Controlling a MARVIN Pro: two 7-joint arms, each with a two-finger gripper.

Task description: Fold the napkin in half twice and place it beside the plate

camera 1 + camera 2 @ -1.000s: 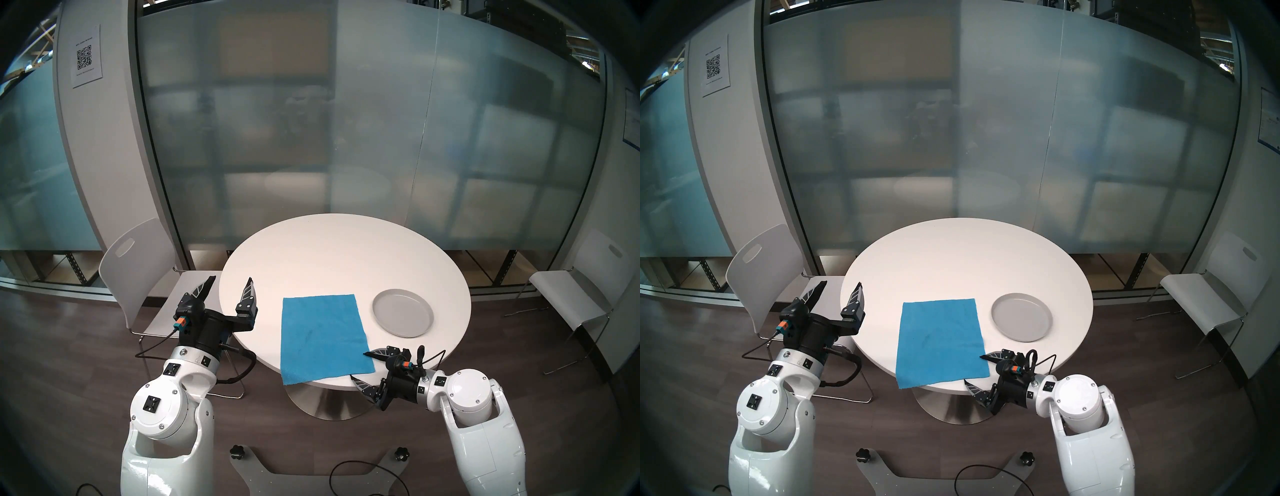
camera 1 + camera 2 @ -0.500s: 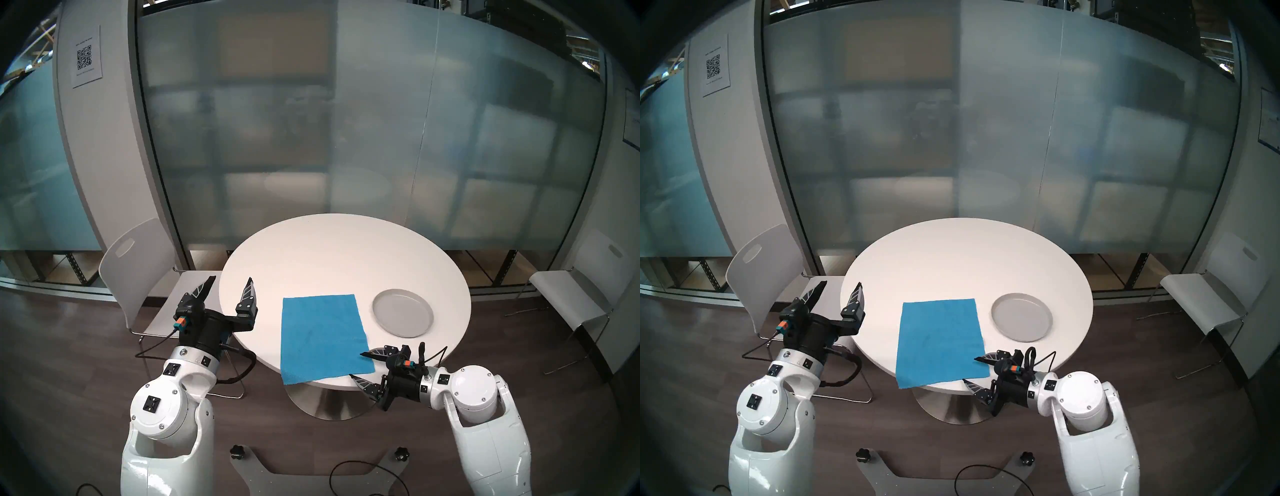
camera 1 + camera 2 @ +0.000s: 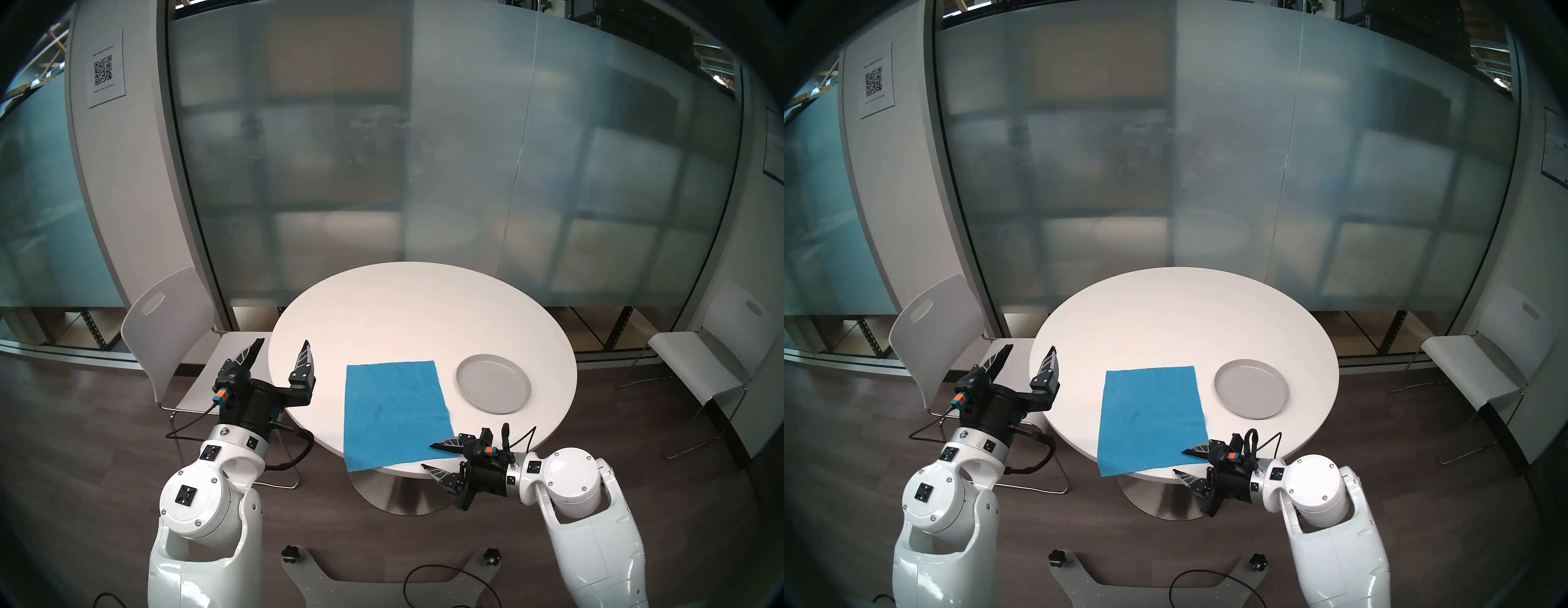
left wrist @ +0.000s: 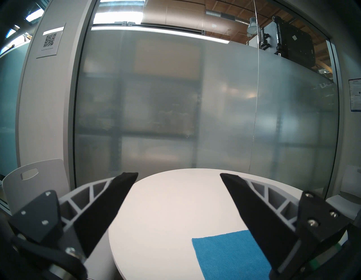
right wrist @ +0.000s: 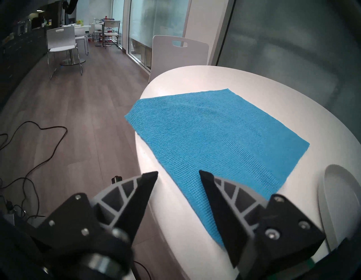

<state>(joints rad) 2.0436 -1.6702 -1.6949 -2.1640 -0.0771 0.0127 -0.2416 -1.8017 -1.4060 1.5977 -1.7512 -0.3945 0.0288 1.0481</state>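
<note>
A blue napkin (image 3: 394, 412) (image 3: 1151, 418) lies flat and unfolded on the round white table (image 3: 403, 314), its near edge hanging slightly over the rim. The light-grey plate (image 3: 493, 383) (image 3: 1252, 388) sits just right of it. My right gripper (image 3: 427, 456) (image 5: 178, 172) is open at the napkin's near right corner. One finger is over the cloth (image 5: 214, 136), the other over the bare table edge. My left gripper (image 3: 282, 343) (image 4: 177, 174) hangs open and empty at the table's left edge, well left of the napkin (image 4: 228, 254).
White chairs stand left (image 3: 169, 322) and right (image 3: 712, 361) of the table, and a frosted glass wall rises behind it. The table's steel pedestal (image 3: 394, 492) is under the near edge. Cables (image 5: 39, 146) lie on the wooden floor.
My right gripper has slid left along the table's near edge, so its upper finger now reaches over the napkin's corner. The left arm, napkin and plate have not moved.
</note>
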